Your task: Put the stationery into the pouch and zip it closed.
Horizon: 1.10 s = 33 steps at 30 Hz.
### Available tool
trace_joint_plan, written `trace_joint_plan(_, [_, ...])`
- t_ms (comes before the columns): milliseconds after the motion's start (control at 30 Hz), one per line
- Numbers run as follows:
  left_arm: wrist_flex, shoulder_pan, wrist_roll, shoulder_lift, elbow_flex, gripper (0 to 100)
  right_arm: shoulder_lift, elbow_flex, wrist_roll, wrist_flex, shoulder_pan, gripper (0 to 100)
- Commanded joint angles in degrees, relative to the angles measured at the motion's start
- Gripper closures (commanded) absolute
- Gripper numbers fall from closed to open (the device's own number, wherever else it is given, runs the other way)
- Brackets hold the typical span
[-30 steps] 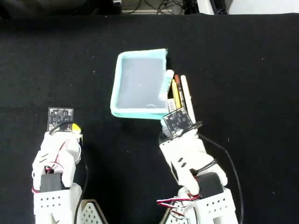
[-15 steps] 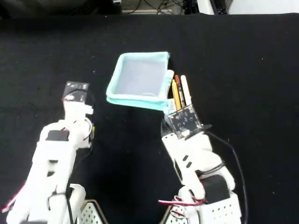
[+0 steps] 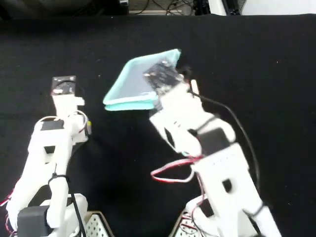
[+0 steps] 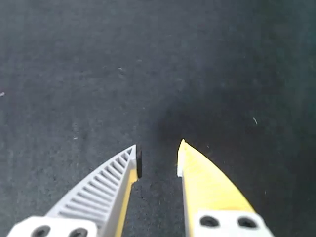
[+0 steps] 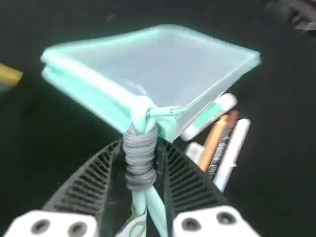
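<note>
Teal pouch [image 5: 163, 64] tilted, zip pull [image 5: 139, 165] pinched in right hand [image 5: 140, 145] — pens [image 5: 216, 143] half hidden; left hand [image 4: 157, 158] parted, empty.

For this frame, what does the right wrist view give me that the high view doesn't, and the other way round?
Right wrist view: the right gripper is shut on the grey-wrapped pull at a corner of the pouch. Several pens lie side by side at the pouch's edge, outside it.
High view: the left arm stands apart from the pouch over the black table, and the right arm covers part of the pouch.
Both: the teal pouch and pens next to it, not yet inside.
</note>
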Motion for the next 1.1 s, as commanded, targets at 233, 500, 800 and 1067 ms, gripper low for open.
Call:
trace_joint_plan(233, [0.53, -0.84, 5.54, -0.09, -4.18, 85, -3.12, 10.51, 0.26, -11.43, -8.00, 98.5])
trace_joint_plan(500, [10.99, 6.81, -6.59, -0.09, -7.08, 86, -10.33, 23.08, 0.26, -28.22, -9.14, 98.5])
trace_joint_plan(800, [9.49, 9.36, -6.95, -0.09, -6.37, 90, -11.03, 25.54, 0.26, -30.86, -9.41, 98.5])
trace_joint_plan(1067, [5.19, 4.97, 7.47, 0.00, -6.37, 83, -11.12, 25.27, 3.16, -25.41, -17.41, 98.5])
